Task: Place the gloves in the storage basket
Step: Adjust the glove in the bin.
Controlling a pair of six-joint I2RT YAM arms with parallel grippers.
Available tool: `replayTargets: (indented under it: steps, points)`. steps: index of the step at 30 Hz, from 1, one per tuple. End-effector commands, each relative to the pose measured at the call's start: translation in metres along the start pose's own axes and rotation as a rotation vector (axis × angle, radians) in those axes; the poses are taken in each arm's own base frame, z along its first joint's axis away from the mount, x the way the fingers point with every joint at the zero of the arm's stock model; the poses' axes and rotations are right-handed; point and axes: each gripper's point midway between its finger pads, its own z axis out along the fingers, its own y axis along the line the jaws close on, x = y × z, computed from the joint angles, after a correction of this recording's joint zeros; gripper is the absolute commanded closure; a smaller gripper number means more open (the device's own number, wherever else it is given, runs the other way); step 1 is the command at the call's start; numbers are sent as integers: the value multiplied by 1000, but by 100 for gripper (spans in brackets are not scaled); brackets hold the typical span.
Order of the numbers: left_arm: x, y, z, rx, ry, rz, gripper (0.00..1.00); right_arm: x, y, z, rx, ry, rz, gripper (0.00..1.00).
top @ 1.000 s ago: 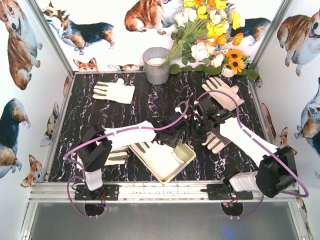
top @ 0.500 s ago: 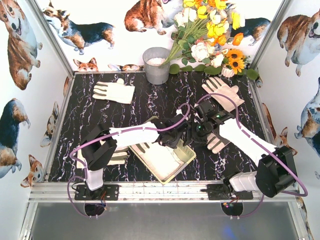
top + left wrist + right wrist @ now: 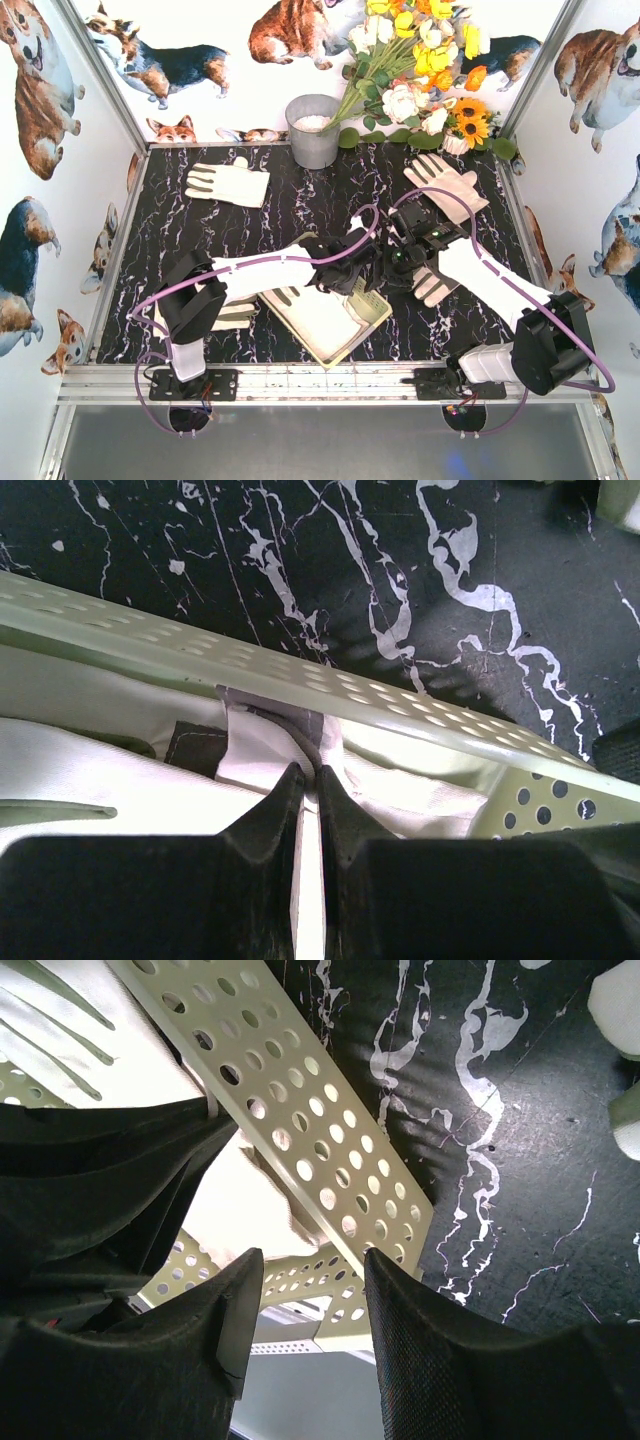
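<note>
The left gripper [image 3: 306, 780] is pinched closed on a glove [image 3: 90, 770] inside the storage basket [image 3: 372, 303] near the surface's [image 3: 300, 210] near edge, the right gripper [image 3: 308, 1265] stands partly open astride that basket's perforated end wall, and other gloves [image 3: 228, 183] lie toward the far corners.

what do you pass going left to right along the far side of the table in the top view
cream-white fabric glove with dark grey strips → grey metal bucket → second cream-white fabric glove
</note>
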Motion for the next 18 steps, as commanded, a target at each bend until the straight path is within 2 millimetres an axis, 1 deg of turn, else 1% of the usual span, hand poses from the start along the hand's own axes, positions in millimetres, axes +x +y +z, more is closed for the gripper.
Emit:
replayTargets:
  steps: [1, 9, 18]
  points:
    - [-19, -12, -19, 29, -72, 8, 100, -10, 12, -4, -54, -58, -26, 53]
    - [-22, -11, -20, 17, -89, 7, 100, -10, 12, -2, -55, -55, -14, 53]
    - [-26, -10, -5, 26, -112, 22, 100, -12, 13, -1, -58, -62, 0, 53]
